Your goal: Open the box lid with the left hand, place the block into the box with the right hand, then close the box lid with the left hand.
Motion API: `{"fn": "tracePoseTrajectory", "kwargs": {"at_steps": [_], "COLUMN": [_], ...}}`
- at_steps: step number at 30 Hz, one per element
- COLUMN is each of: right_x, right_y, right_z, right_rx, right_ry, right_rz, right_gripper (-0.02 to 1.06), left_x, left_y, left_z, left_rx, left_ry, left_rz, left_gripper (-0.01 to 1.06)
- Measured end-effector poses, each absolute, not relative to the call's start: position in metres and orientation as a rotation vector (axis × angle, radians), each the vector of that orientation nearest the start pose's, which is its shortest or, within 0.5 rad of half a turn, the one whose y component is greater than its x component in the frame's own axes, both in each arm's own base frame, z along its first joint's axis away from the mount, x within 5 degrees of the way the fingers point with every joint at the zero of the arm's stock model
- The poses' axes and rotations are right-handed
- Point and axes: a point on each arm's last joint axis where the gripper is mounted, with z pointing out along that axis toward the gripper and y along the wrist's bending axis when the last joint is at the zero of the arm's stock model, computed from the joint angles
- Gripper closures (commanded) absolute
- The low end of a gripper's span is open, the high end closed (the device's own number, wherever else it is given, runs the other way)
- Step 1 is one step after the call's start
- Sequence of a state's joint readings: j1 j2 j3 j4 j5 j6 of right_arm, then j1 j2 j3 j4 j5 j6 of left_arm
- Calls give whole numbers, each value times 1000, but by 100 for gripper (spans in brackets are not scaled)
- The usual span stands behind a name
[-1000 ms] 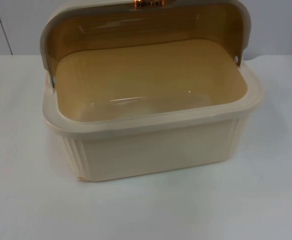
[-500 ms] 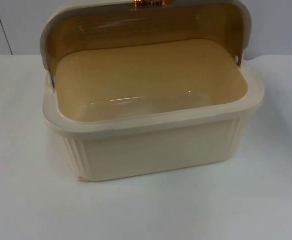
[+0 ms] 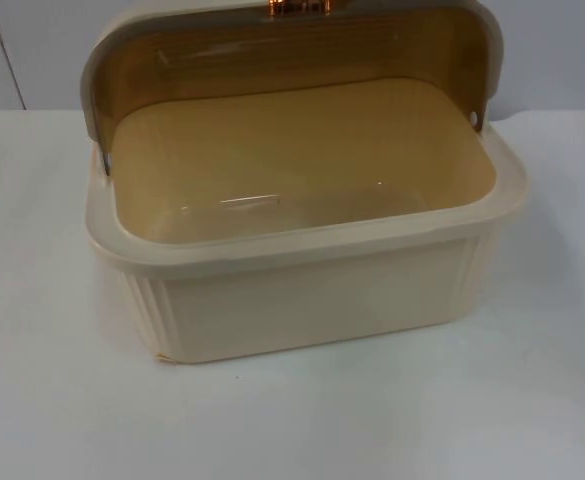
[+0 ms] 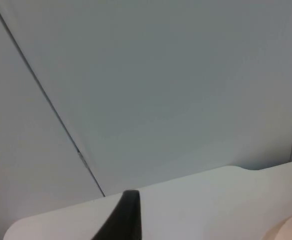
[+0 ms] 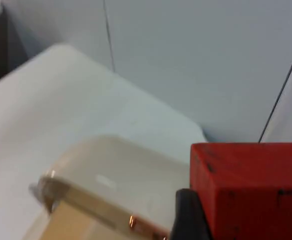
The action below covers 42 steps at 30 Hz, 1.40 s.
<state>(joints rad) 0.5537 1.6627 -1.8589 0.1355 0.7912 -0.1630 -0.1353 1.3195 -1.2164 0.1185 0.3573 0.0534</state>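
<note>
A cream box (image 3: 302,245) stands on the white table (image 3: 52,400) with its lid (image 3: 292,50) swung up and back, a copper handle (image 3: 297,6) at the lid's top. Its tan inside is bare. Seen from the right wrist, my right gripper (image 5: 248,225) is shut on a red block (image 5: 250,175), one black fingertip (image 5: 188,217) against the block's side. It hangs off to the right of the box. My left gripper (image 4: 136,235) waits off to the side facing the grey wall; one black fingertip (image 4: 125,215) shows, with an edge of the box (image 4: 290,230) close by.
The grey partition wall (image 3: 552,50) rises right behind the box. White table surface lies in front of the box and to both sides of it. The table's far edge (image 4: 185,180) meets the wall.
</note>
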Motion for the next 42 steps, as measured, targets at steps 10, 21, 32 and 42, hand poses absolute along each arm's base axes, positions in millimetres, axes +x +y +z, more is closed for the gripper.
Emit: {"fn": "tracePoseTrajectory", "kwargs": {"at_steps": [10, 21, 32, 42], "right_x": [317, 265, 261, 270], "right_y": [203, 181, 192, 197], "right_z": [443, 419, 334, 273], "right_rx": [-669, -612, -600, -672], "right_ry": [1976, 1840, 1748, 1746], "right_rz": [369, 420, 424, 334], "right_gripper": [104, 104, 104, 104], "left_x": [301, 299, 298, 297], "left_y": [-37, -37, -37, -37], "left_z": [391, 393, 394, 395], "left_rx": [263, 262, 261, 261], "left_ry": [1924, 1918, 1916, 1912], "left_rz": [60, 59, 60, 60], "left_gripper": [0, 0, 0, 0]}}
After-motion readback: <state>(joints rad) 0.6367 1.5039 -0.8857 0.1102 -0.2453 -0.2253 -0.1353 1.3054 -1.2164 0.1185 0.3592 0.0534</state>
